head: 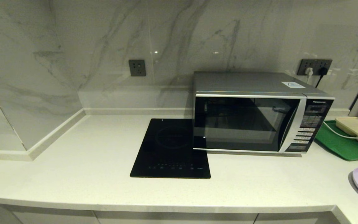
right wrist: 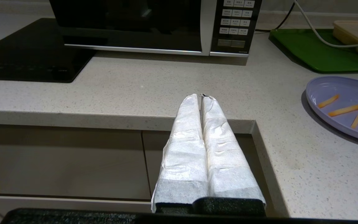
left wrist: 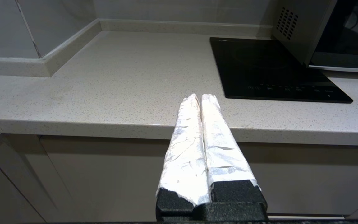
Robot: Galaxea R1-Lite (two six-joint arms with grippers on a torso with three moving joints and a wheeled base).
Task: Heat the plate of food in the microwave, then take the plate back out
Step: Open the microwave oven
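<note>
Both arms parked at desk (head: 89, 161) edge: left gripper (left wrist: 200, 97) and right gripper (right wrist: 201, 97) closed, empty. Microwave (head: 253, 115) door closed. Plate (right wrist: 346, 105) w/ food on desk, right of microwave.

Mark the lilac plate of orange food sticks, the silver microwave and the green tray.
Lilac plate of orange food sticks (right wrist: 340, 90), right wrist view, bare inner surface.
Silver microwave (head: 247, 124), head view, dark glass door.
Green tray (head: 342, 144), head view, bare front part.

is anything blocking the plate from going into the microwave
Yes: the microwave door is shut, so the cavity is closed off. The plate sits on the counter right of it, with bare counter between. Both grippers, left and right, are shut and back at the counter edge.
</note>
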